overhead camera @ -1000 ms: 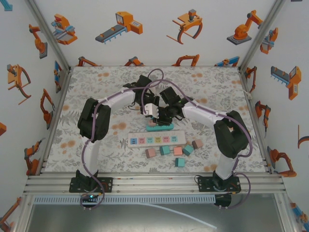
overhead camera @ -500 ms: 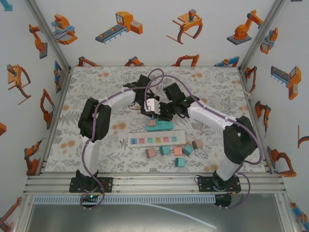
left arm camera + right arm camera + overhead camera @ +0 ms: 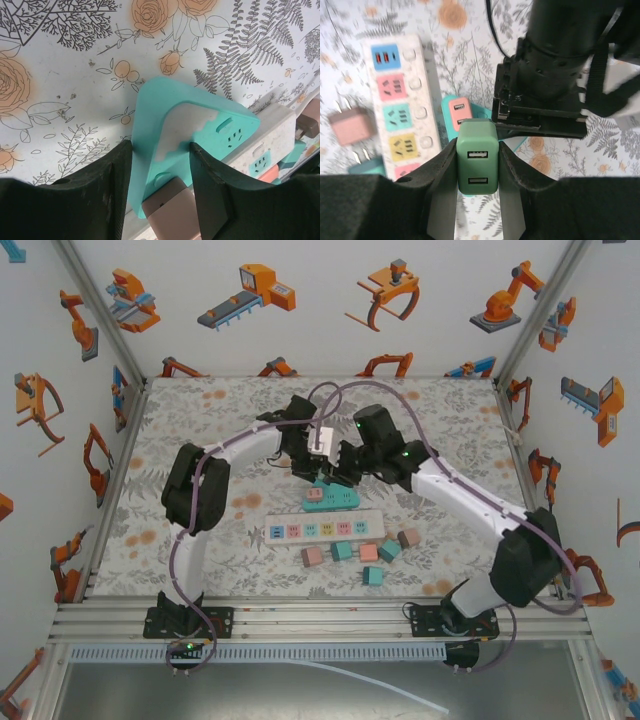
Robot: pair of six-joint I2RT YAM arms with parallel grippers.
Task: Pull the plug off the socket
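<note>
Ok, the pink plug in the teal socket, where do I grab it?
Take the pink plug by its flat side faces, from above: it stands up off the teal socket, port upward. The left gripper clamps the socket right beside it, so keep to the free side. The right gripper holds the green plug; release that first.

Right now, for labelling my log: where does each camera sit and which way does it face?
Top external: above, behind bases, looking down at table; both arms show.
Left wrist: on left gripper, facing down at teal socket; its fingers show.
Right wrist: on right gripper, facing green plug; its fingers show.
All share the teal socket.
</note>
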